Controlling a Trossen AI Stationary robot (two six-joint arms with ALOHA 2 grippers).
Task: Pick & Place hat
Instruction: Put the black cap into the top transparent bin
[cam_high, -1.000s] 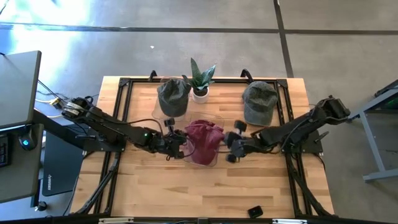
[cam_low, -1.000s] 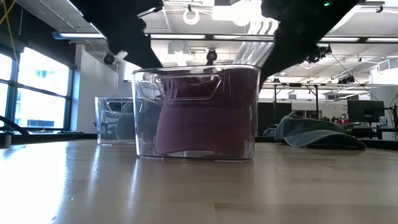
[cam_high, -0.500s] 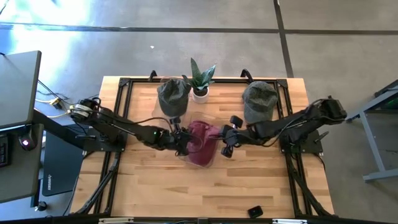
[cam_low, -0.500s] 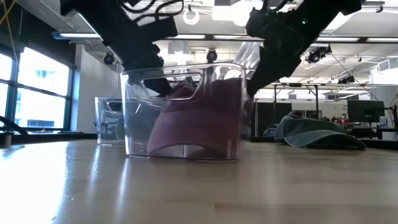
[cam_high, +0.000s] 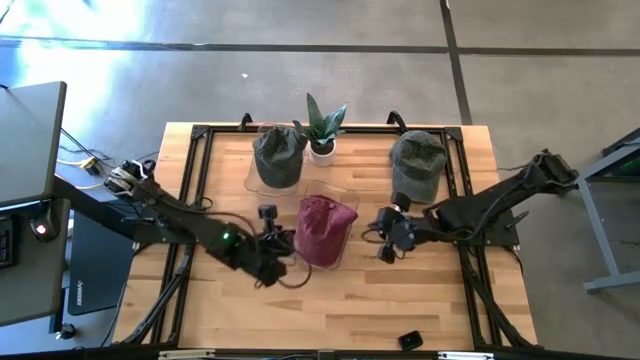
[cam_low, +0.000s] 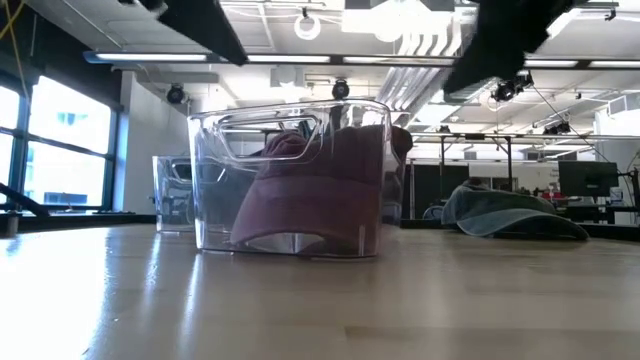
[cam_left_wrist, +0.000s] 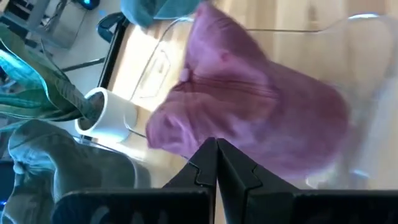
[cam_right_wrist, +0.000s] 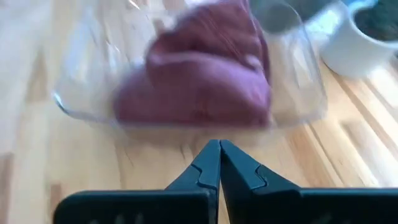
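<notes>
Maroon hat (cam_high: 322, 228) sits in a clear bin (cam_high: 343, 243) mid-table on the pale wood table (cam_high: 330, 305); open workshop room behind, ceiling lights, windows at 9 o'clock. Half a second back both arms crowded the bin; now both have pulled off. Left gripper (cam_high: 272, 262) at the hat's 8 o'clock, fingers closed, empty. Right gripper (cam_high: 386, 240) at 3 o'clock, closed, empty. Gray hat (cam_high: 417, 165), plant (cam_high: 322, 128) beyond.
</notes>
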